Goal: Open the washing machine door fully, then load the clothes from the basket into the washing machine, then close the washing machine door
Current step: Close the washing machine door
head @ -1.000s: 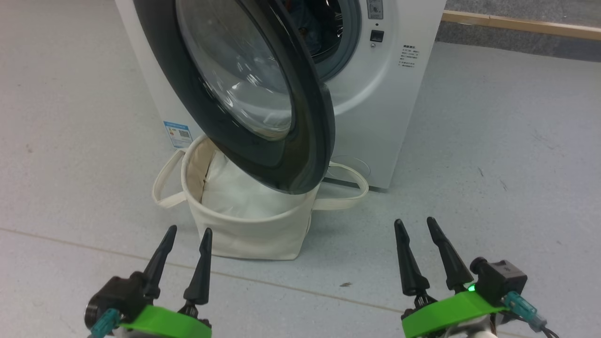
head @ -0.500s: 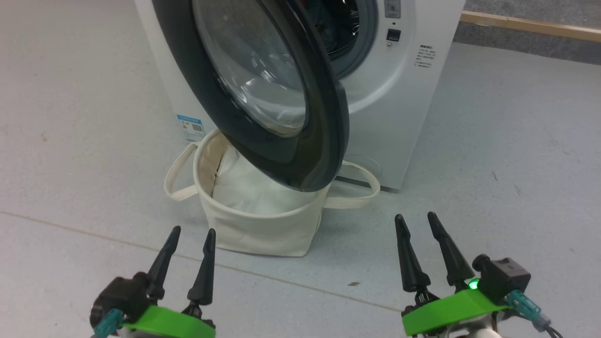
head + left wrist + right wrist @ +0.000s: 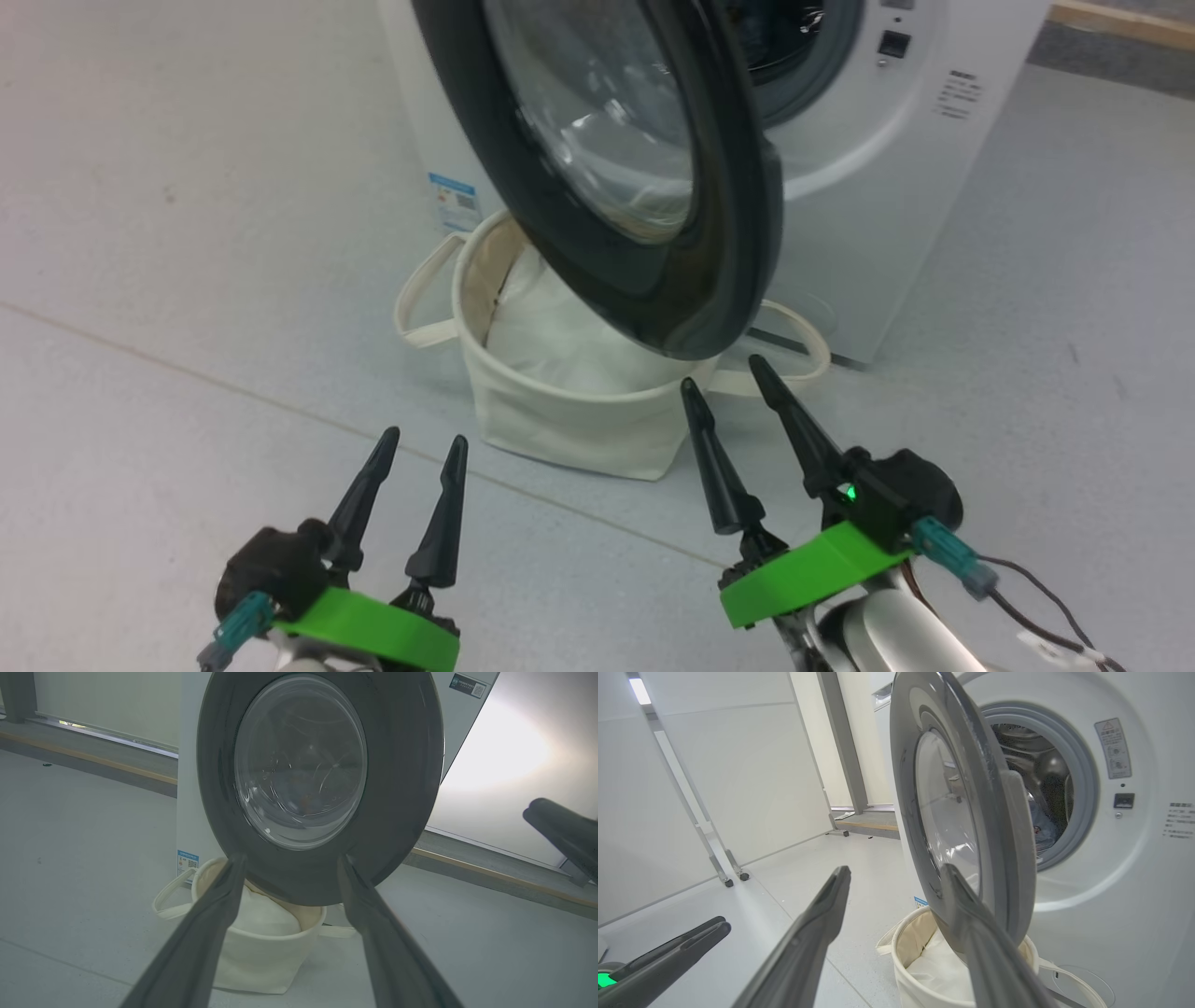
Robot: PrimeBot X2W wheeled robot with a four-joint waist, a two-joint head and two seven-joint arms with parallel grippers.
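One washing machine (image 3: 859,224) stands here, with one round door (image 3: 738,243) and one blue sticker (image 3: 455,201) on its front. There is one basket (image 3: 569,425) with two loop handles (image 3: 401,317) and one white liner (image 3: 551,336) inside. Some bluish clothes (image 3: 1041,828) lie in the drum; I can't count the pieces. Two grippers, the left gripper (image 3: 424,435) and the right gripper (image 3: 722,371), have two dark fingers (image 3: 719,467) each.

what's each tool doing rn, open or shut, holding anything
left tool: open, holding nothing
right tool: open, holding nothing
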